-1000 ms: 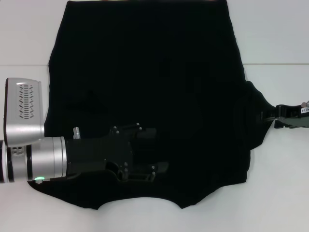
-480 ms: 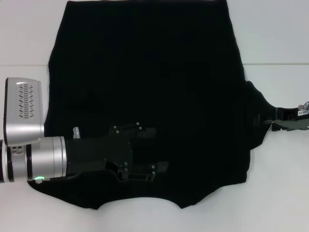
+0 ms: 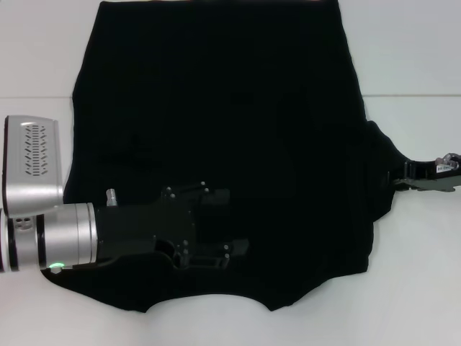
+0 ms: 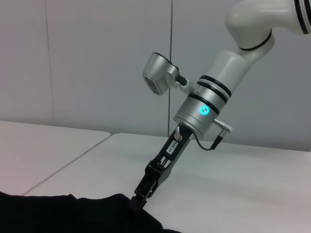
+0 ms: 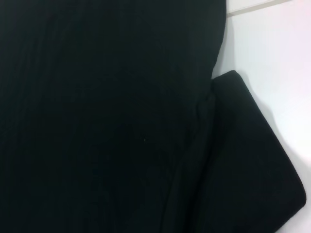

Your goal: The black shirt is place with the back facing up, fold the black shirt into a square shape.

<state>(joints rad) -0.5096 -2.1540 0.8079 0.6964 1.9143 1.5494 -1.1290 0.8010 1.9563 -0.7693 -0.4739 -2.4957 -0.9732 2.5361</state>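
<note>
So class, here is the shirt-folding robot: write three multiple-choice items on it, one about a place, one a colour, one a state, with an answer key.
1. Where is the right gripper?
A. at the sleeve on the robot's right
B. at the hem
C. off the table

2. What colour is the table?
A. brown
B. white
C. green

3. How does the black shirt lie?
A. folded square
B. bunched up
C. spread flat

Key: 1 A, its tip meets the sleeve edge. 2 B, bare table is white. 3 C, the body lies flat under the left gripper.

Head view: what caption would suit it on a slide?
Left gripper lies over the black shirt; right gripper meets its sleeve edge.
</note>
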